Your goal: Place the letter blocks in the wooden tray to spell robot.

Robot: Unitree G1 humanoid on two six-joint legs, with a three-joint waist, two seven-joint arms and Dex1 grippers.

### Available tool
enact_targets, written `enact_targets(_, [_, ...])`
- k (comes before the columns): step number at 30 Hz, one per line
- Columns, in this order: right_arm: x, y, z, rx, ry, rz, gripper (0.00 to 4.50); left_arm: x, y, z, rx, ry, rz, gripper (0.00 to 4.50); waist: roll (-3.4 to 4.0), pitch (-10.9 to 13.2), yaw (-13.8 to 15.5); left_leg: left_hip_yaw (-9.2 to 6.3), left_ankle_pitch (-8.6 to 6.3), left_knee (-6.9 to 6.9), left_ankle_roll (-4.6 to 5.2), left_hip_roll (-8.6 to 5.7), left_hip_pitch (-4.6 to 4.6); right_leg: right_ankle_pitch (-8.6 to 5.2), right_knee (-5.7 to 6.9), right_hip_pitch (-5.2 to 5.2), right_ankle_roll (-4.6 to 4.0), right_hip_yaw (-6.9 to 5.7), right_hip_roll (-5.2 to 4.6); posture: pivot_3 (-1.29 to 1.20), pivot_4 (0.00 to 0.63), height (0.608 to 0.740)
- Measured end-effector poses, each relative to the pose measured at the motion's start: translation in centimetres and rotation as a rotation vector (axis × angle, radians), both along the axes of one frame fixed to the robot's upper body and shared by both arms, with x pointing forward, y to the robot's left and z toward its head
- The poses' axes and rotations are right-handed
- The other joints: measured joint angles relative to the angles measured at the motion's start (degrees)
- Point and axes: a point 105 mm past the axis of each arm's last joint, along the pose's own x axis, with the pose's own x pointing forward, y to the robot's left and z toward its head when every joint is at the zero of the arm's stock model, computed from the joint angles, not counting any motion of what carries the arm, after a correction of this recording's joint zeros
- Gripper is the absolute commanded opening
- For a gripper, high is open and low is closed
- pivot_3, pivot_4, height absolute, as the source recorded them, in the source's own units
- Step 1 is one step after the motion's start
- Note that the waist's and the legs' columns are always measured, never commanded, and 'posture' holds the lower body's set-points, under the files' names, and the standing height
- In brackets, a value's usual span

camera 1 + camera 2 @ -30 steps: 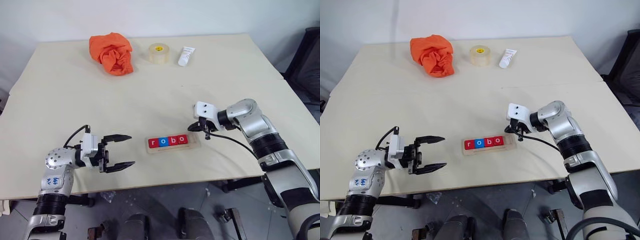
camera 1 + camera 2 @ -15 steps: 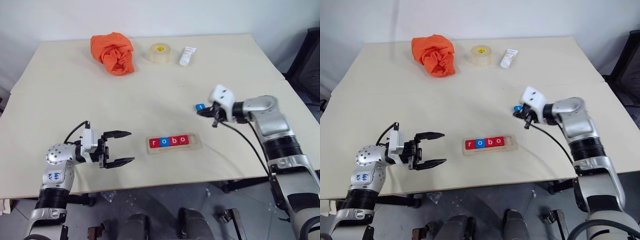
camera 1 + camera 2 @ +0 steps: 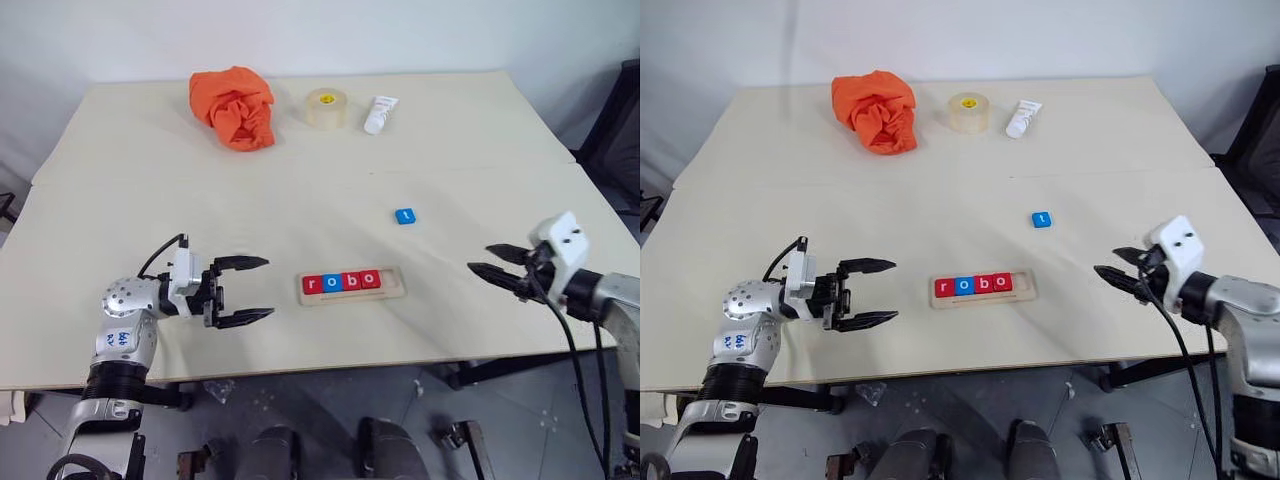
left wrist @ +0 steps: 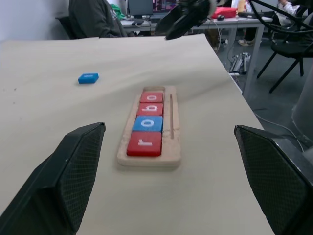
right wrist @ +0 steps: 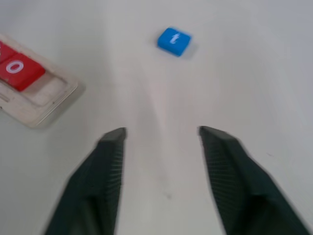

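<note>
The wooden tray (image 3: 389, 291) lies near the table's front edge. It holds a red r (image 3: 312, 285), a blue o (image 3: 332, 283), a red b (image 3: 351, 281) and a red o (image 3: 369, 279); its right end slot (image 5: 48, 92) is bare. A blue t block (image 3: 404, 216) lies flat on the table, behind and to the right of the tray. My left gripper (image 3: 269, 288) stands open to the left of the tray, pointing at it, with nothing between its fingers. My right gripper (image 3: 479, 259) is open and empty to the right of the tray, nearer the front than the t block (image 5: 174, 40).
An orange cloth (image 3: 233, 105), a tape roll (image 3: 327, 107) and a white tube (image 3: 380, 113) sit along the far edge of the table (image 3: 150, 210). Past the table's right side, the left wrist view shows a seated person (image 4: 93, 17), desks and a chair (image 4: 288, 46).
The right gripper, shut by the blue t block a second ago, has opened and drawn back to the right and toward the front. The blue t block now lies free on the table.
</note>
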Motion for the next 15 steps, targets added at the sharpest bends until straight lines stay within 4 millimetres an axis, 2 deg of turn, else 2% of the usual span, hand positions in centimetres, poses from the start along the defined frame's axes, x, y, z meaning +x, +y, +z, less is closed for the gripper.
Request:
enact_targets(1, [-0.6,-0.2,0.0,0.015,0.006,-0.003,3.95,0.0,-0.1,-0.1,-0.002,0.003,-0.003,4.5,0.0,0.0,0.02,0.01,0.0,0.0,0.0,-0.01,0.0,0.0,0.0,-0.01,0.0,0.03,0.0,0.0,0.15,0.74])
enact_targets(2, [-1.4,-0.5,-0.2,0.022,0.01,-0.011,4.39,0.0,-0.2,-0.1,-0.003,0.003,-0.009,4.5,0.0,0.0,0.09,0.0,0.0,-0.01,0.0,-0.01,-0.01,0.0,-0.01,-0.01,0.0,0.02,-0.01,0.0,0.15,0.74])
enact_targets(5, [-3.1,-1.9,-0.4,0.035,0.016,-0.057,4.45,0.0,-0.3,-0.1,-0.005,0.007,-0.015,4.5,0.0,0.0,0.58,0.03,-0.01,-0.01,0.01,-0.02,0.0,0.0,-0.01,-0.01,0.0,0.06,-0.01,0.0,0.15,0.74])
enact_targets(8, [-4.0,-2.6,0.1,0.041,-0.004,-0.083,4.45,0.1,-0.2,-0.2,-0.006,0.012,-0.015,4.5,0.0,0.0,0.77,0.12,0.0,0.0,0.02,-0.01,0.05,0.0,-0.02,0.0,0.0,0.16,0.01,0.0,0.15,0.74])
enact_targets(12, [-3.1,-2.4,0.5,0.026,-0.002,-0.108,4.45,0.0,-0.2,-0.3,-0.007,0.011,-0.016,4.5,0.0,0.0,0.66,0.22,0.02,0.0,0.05,0.01,0.12,0.0,-0.03,-0.02,0.0,0.34,0.02,0.0,0.15,0.74])
enact_targets(15, [-0.5,-0.5,1.4,0.042,-0.028,-0.078,4.45,-0.2,-0.3,-0.4,-0.007,0.007,-0.017,4.5,0.0,0.0,0.08,0.34,0.03,0.0,0.06,0.03,0.13,0.01,-0.02,-0.08,-0.02,0.47,0.02,0.0,0.15,0.74])
